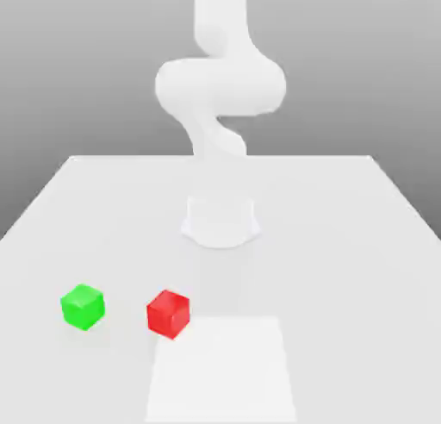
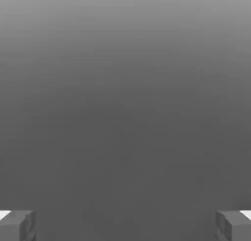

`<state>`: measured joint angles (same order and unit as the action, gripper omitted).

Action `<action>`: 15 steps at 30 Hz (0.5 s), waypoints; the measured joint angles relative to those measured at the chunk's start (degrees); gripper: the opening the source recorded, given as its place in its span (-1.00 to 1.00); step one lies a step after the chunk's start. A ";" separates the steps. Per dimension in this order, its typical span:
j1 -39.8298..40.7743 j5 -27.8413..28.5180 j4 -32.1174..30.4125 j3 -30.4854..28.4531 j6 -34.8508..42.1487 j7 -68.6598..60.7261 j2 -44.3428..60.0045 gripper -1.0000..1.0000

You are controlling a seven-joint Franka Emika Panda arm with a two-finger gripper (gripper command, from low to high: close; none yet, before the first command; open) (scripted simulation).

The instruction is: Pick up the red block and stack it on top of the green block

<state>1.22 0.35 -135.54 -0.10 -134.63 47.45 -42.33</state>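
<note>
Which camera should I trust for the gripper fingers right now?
The hand view: it shows both fingertips of the gripper at opposite edges, wide apart with nothing between them. The exterior view shows the white robot arm above its base, but I can't make out the fingers there.

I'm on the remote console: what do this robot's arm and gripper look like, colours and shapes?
The arm is plain white, with smooth, rounded, bulging segments and no visible cables or markings. In the hand view, the gripper has two grey, blocky, angular fingertips with darker recessed inner sides.
</note>
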 joint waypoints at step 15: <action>9.33 1.14 -27.72 -1.77 -21.22 11.57 26.97 0.00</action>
<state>10.55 1.49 -163.26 -1.88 -155.85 59.02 -15.36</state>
